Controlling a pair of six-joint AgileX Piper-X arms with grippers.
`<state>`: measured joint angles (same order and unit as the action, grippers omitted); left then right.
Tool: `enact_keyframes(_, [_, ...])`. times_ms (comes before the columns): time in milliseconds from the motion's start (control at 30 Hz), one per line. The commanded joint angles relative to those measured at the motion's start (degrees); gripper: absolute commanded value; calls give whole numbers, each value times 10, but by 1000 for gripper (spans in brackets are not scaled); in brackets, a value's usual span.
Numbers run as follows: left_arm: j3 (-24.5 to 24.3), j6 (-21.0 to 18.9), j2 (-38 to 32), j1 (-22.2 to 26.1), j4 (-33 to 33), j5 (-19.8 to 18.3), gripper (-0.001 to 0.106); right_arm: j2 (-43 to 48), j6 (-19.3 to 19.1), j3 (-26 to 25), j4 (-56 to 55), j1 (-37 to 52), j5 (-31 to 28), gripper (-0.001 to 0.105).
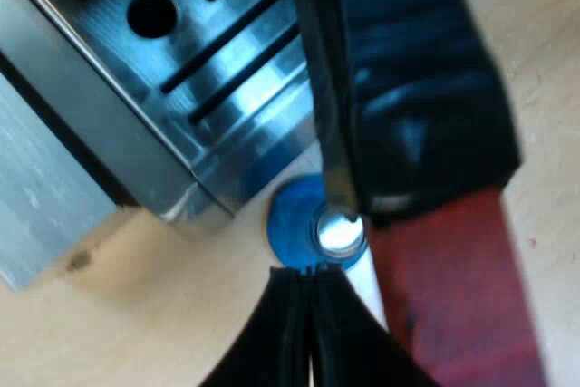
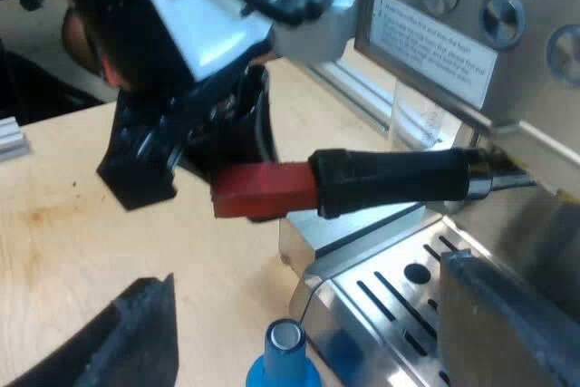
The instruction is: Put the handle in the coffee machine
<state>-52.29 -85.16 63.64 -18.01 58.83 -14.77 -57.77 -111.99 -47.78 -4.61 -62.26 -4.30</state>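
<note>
Your left hand (image 1: 304, 314), fingers pressed together on nothing, lies just beside the red end of the dark-handled metal holder (image 2: 390, 183), whose metal head reaches the silver espresso machine's (image 2: 467, 6) front above the slotted steel drip tray (image 2: 381, 301). Your right hand (image 2: 304, 278) is spread wide over a blue tamper (image 2: 283, 360) on the wooden tabletop (image 2: 54, 215). The print on the machine's white label (image 2: 433, 43) is too small to read.
</note>
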Motion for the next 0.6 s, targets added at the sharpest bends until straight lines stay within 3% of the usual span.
enact_keyframes(33, [-20,-9,-3,-10,-4,-12,0,5,-9,-6,-6,-1,6,63])
enact_keyframes(300, [-39,-29,-3,-14,1,-26,0,5,-9,-6,-7,-1,7,63])
enact_keyframes(600, [-39,-54,-3,-92,9,-23,0,16,0,-6,-7,-1,5,63])
